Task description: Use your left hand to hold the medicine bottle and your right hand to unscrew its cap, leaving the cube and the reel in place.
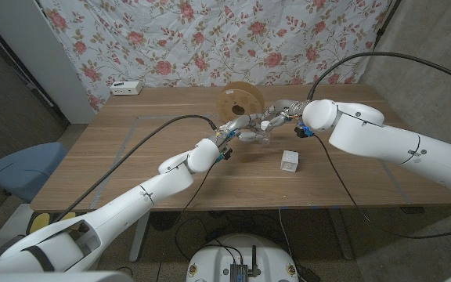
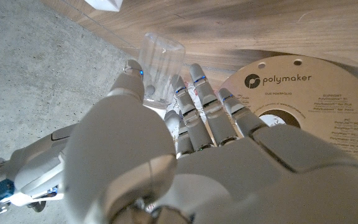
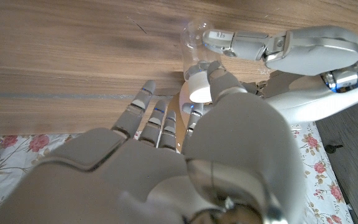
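Observation:
A clear medicine bottle [image 2: 161,65] [image 3: 196,42] is between my two hands in front of the reel, at the middle of the table. My left hand [image 1: 236,128] [image 2: 197,143] grips the bottle's body, its fingers [image 3: 241,43] wrapped around it. From the other side my right hand [image 1: 277,117] [image 3: 216,143] is open at the white cap [image 3: 199,91] at the bottle's end. The cardboard reel [image 1: 239,101] [image 2: 303,93] stands on edge just behind the hands. The white cube [image 1: 290,161] lies on the table nearer the front, to the right of my left arm.
A small white device [image 1: 126,87] sits at the table's [image 1: 131,164] far left corner. A floral cloth hangs behind the table. A blue chair [image 1: 22,168] stands off the left edge. Cables run over the table to both arms.

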Controlling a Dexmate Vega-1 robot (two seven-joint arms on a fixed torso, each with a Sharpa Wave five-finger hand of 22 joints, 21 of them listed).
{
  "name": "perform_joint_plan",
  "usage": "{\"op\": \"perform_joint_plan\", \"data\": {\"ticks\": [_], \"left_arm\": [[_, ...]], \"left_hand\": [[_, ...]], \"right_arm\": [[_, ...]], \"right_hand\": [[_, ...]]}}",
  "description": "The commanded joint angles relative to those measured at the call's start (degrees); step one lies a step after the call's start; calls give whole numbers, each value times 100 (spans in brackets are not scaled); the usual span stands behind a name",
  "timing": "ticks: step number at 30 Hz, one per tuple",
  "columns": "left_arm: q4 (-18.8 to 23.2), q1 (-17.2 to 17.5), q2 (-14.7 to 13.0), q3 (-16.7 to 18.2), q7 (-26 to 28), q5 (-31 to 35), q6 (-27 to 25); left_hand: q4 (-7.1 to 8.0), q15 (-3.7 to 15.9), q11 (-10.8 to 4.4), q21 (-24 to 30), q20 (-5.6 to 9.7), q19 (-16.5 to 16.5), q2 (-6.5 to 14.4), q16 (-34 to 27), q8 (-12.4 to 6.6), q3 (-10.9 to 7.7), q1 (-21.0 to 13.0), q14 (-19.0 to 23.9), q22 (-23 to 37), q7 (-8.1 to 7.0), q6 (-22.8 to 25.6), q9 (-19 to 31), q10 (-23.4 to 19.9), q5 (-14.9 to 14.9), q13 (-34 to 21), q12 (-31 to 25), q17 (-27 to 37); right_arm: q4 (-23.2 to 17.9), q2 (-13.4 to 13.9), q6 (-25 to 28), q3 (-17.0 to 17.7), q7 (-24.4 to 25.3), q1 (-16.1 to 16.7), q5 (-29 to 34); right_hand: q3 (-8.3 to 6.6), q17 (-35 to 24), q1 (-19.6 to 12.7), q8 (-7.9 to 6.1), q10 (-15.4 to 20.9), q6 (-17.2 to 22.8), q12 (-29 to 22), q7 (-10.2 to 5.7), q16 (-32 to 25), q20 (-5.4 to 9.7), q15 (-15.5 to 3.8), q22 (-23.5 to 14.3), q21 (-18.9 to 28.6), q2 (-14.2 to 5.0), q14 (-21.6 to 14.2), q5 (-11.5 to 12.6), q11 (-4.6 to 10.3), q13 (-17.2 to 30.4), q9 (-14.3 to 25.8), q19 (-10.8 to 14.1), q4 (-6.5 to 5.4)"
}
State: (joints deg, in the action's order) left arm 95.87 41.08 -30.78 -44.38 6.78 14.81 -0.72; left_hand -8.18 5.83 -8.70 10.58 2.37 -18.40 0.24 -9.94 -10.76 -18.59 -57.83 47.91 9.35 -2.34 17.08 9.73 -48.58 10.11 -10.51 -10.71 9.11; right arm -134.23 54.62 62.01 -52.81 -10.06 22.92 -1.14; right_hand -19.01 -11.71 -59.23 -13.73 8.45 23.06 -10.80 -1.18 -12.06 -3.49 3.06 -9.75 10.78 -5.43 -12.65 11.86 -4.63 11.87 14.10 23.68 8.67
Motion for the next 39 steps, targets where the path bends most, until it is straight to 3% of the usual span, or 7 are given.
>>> {"op": "perform_joint_plan", "data": {"ticks": [1,9,19,39], "left_arm": [[-16,-16,13,9,4,13,-20],[-41,-30,9,3,18,25,42],[-19,-22,18,-2,50,68,6],[-5,11,24,-3,82,92,10]], "left_hand": [[7,592,-28,3,530,28,36,13,9,-37,11,73,14,-31,48,30,-52,35,-8,-37,1],[-1,607,-17,2,529,29,34,16,12,-53,2,66,14,-24,43,30,-57,36,-8,-38,0],[-5,605,-37,3,534,24,31,17,11,-72,3,64,14,-23,50,30,-64,35,-8,-39,0],[-9,601,-26,2,534,22,23,15,13,-103,4,68,14,-22,52,30,-66,35,-8,-37,1]], "right_arm": [[17,25,-79,92,-102,7,-75],[14,41,-55,74,-215,-72,-93],[-60,28,168,8,-188,-139,-57],[-220,-60,843,-327,97,-423,-44]], "right_hand": [[85,-2,133,57,-83,-107,-3,91,11,-24,47,-8,-3,46,43,-38,-68,19,8,-66,-22],[263,-6,504,113,-200,-193,-15,306,32,-105,140,-10,5,185,125,-132,-177,23,2,-112,-146],[443,-14,890,97,-249,-173,-34,444,33,-153,215,-13,10,289,172,-165,-207,26,26,-149,-283],[661,-21,1383,-15,-165,101,-89,597,23,-287,385,-16,27,376,195,-136,-367,27,69,-146,-451]]}}
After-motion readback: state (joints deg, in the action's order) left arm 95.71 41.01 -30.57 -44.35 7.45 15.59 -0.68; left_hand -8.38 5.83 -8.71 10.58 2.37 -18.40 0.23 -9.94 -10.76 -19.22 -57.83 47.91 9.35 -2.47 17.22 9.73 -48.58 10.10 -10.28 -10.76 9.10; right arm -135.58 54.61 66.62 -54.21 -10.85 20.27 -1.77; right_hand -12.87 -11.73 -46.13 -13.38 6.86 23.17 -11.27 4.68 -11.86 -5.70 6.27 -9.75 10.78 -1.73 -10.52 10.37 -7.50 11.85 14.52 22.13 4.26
